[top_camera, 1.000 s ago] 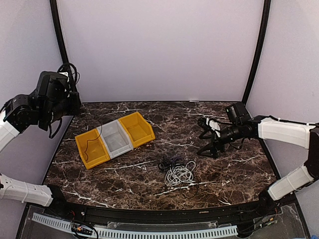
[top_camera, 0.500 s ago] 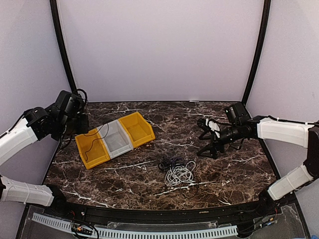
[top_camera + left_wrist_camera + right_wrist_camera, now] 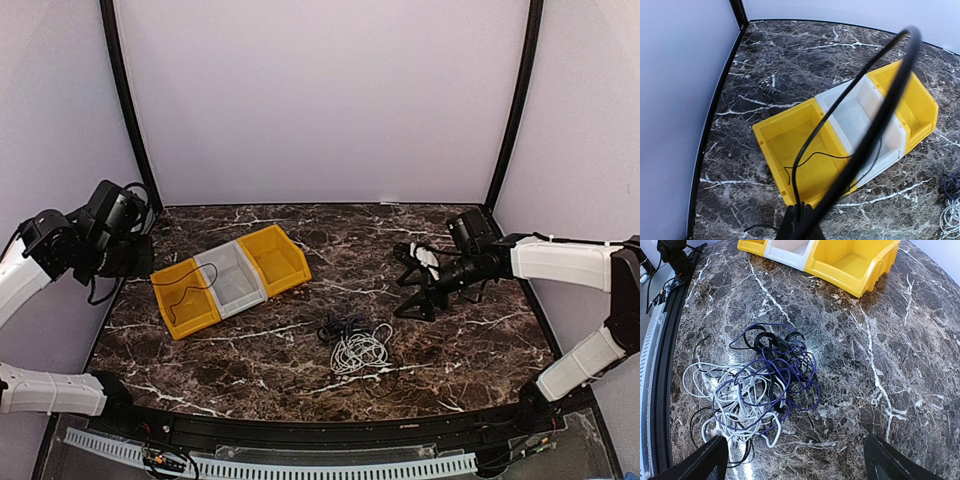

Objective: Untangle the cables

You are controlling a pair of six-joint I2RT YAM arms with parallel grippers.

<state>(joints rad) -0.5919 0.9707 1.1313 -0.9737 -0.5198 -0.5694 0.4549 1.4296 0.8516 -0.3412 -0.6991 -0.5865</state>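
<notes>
A thin black cable [image 3: 812,157] is gripped in the clenched left pincer [image 3: 801,222] at the left edge of the desk [image 3: 920,365]. From there the cable trails into the left yellow bin [image 3: 771,131]. A stretch of it appears to cross the dividing wall toward the grey bin [image 3: 856,116] just beside it. The step in hand is judged to be the dropping of this separated cable into the yellow bin.

For a clean drop, the left pincer would best be brought over the middle of the yellow bin and lowered, so that the slack piles up inside the walls. The stray stretch should be drawn back over the divider before the grip is released. Release is best delayed until no part of the cable hangs outside the rim, since a light cord is easily dragged out by its own tail. A thick black loop [image 3: 875,125] is seen close to the left wrist lens. What it belongs to cannot be told, but it should be kept from snagging.

The other cables lie as a tangle [image 3: 760,390] of white, purple and black cords near the middle of the desk, well apart from the bins. The right pincer [image 3: 795,442] is spread wide and empty, poised to the right of the tangle and facing it.
</notes>
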